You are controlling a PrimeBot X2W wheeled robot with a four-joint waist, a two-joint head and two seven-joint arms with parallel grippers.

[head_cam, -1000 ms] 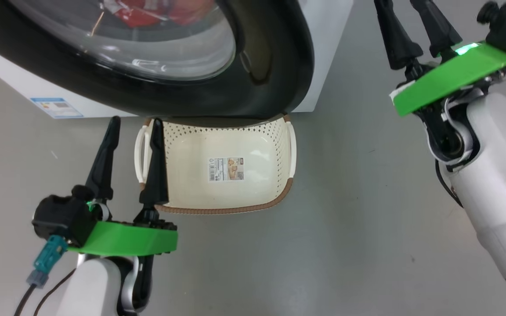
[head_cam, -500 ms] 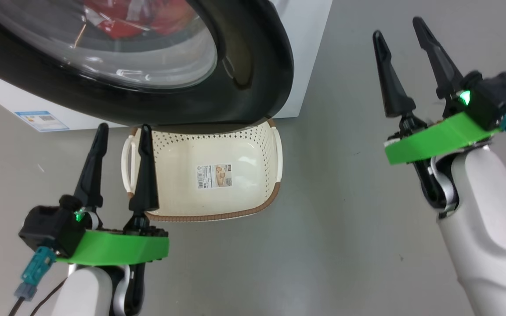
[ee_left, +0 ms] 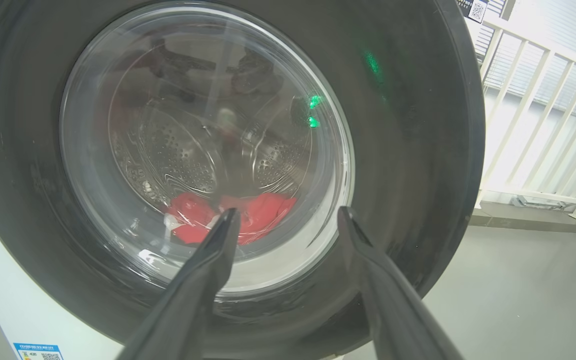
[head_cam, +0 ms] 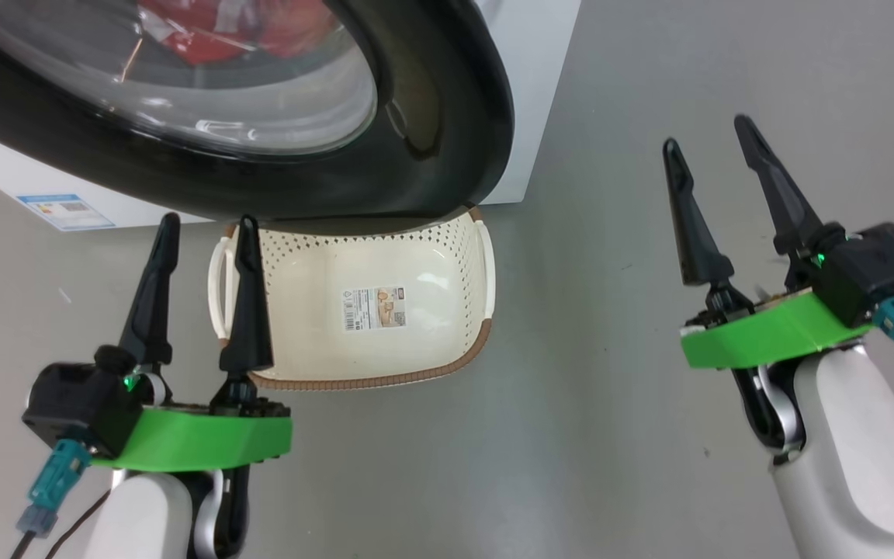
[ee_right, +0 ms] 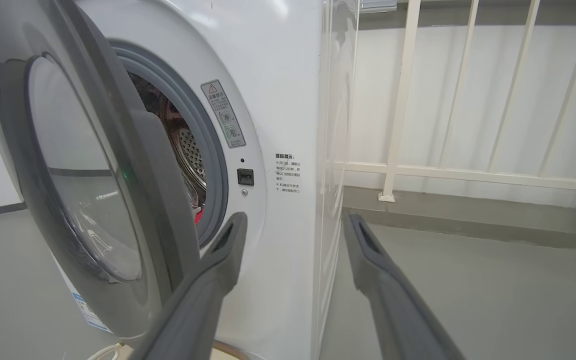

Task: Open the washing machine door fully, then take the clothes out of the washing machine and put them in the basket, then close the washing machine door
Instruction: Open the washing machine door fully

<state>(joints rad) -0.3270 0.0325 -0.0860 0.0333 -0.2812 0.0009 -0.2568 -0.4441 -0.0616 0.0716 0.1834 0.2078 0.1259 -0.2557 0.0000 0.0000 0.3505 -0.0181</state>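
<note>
Cream basket just beside left hand; right hand well apart; both spread wide, empty.

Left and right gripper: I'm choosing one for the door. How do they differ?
In the head view the left gripper overlaps the left end of the basket; the right gripper is over bare floor. The left faces the washing machine door's glass, the right its open edge. Both are open and empty.

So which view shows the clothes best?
Left wrist view: the clothes lie red at the drum's bottom, seen through the door. Head view crops them at its top edge; right wrist view gives a red sliver past the door.
</note>
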